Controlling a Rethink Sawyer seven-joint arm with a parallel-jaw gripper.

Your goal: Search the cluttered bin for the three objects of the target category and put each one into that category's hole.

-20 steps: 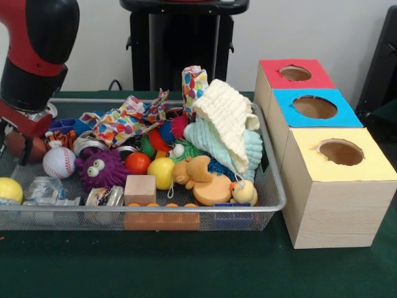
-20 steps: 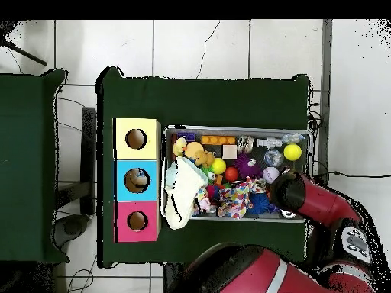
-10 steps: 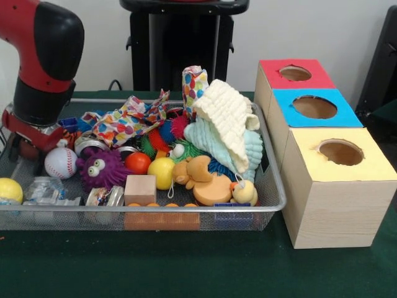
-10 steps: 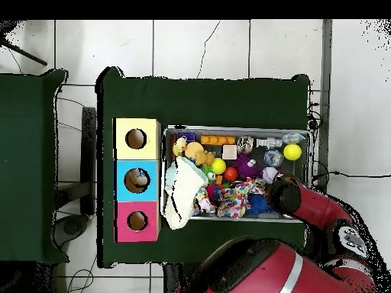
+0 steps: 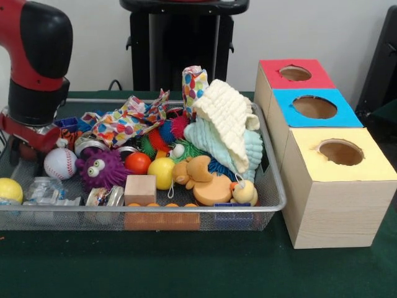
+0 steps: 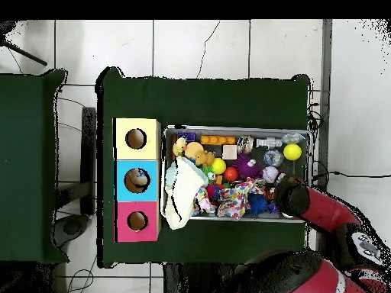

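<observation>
My gripper point(image 5: 25, 146) hangs low over the left end of the wire bin point(image 5: 273, 205), just left of a baseball point(image 5: 59, 162). A small brown thing shows under the wrist; whether it is held I cannot tell. In the overhead view the gripper point(image 6: 290, 196) sits at the bin's right end. Balls lie in the bin: an orange ball point(image 5: 137, 162), a yellow ball point(image 5: 161, 172) and another yellow ball point(image 5: 9, 189) at the left. Three boxes with holes stand beside the bin: red point(image 5: 294, 73), blue point(image 5: 315, 107) and yellow point(image 5: 340, 152).
The bin also holds a purple fuzzy toy point(image 5: 101, 167), a wooden block point(image 5: 140, 189), an orange plush point(image 5: 201, 180), a small duck point(image 5: 245, 192), patterned cloth point(image 5: 127, 121) and pale towels point(image 5: 226, 121) piled high at the right. Something lies inside the blue box's hole point(image 6: 137, 180).
The arm came down a little over the bin's end and shifted slightly sideways. The baseball and the other toys have stayed where they were.
</observation>
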